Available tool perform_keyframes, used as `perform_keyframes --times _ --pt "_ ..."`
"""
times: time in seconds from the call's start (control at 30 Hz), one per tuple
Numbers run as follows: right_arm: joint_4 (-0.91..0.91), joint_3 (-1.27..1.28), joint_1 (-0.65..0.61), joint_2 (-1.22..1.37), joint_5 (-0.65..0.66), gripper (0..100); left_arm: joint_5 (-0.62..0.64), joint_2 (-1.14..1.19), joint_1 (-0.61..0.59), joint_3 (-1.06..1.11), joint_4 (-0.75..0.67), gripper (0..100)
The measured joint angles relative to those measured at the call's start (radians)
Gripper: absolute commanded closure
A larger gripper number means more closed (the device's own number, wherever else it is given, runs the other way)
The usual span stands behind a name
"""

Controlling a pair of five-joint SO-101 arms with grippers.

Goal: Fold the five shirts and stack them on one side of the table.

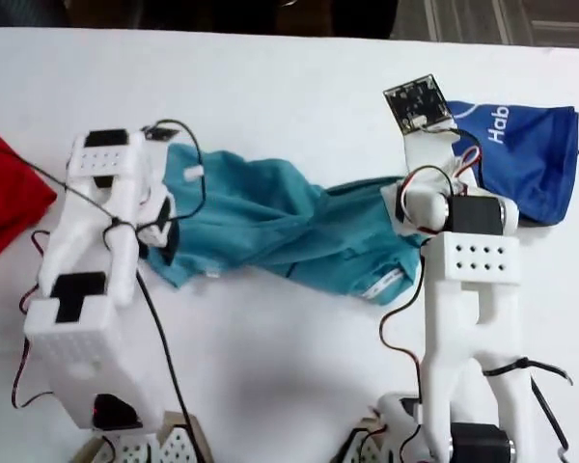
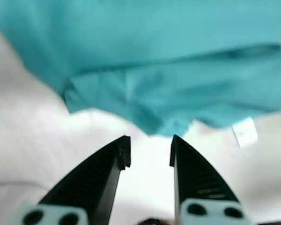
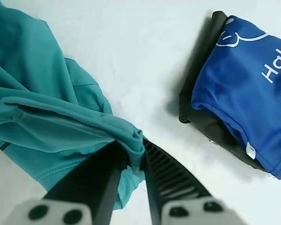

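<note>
A teal shirt (image 1: 270,227) lies crumpled and stretched across the middle of the white table (image 1: 270,87). My right gripper (image 3: 136,157) is shut on a fold of the teal shirt (image 3: 47,117) at its right end. My left gripper (image 2: 149,151) stands open just short of the teal shirt's (image 2: 168,79) edge, nothing between its fingers. A folded blue shirt (image 1: 521,154) rests at the table's right side on top of a dark folded garment (image 3: 201,84). A red shirt (image 1: 5,193) lies at the left edge.
The near half of the table between the two arm bases (image 1: 270,367) is bare white surface. Cables (image 1: 164,338) trail from both arms over the table. A white tag (image 2: 245,132) hangs off the teal shirt's hem.
</note>
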Motion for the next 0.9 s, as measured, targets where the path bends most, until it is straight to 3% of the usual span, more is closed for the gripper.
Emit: perform_keyframes --times 0.27,0.4,0.63,0.8,0.9 --pt "-0.002 0.000 -0.023 0.000 0.000 97.9 0.009 -0.037 0.120 0.012 0.025 84" --pt "-0.002 0.000 -0.034 0.000 0.000 97.9 0.120 -0.037 0.169 0.097 -0.058 84" --pt "-0.002 0.000 -0.034 0.000 0.000 98.0 0.196 -0.037 0.170 0.265 -0.210 83" --pt "-0.002 0.000 -0.034 0.000 0.000 98.0 0.227 -0.037 0.129 0.302 -0.269 75" --pt "-0.002 0.000 -0.034 0.000 0.000 98.0 0.227 -0.037 0.095 0.318 -0.287 75"
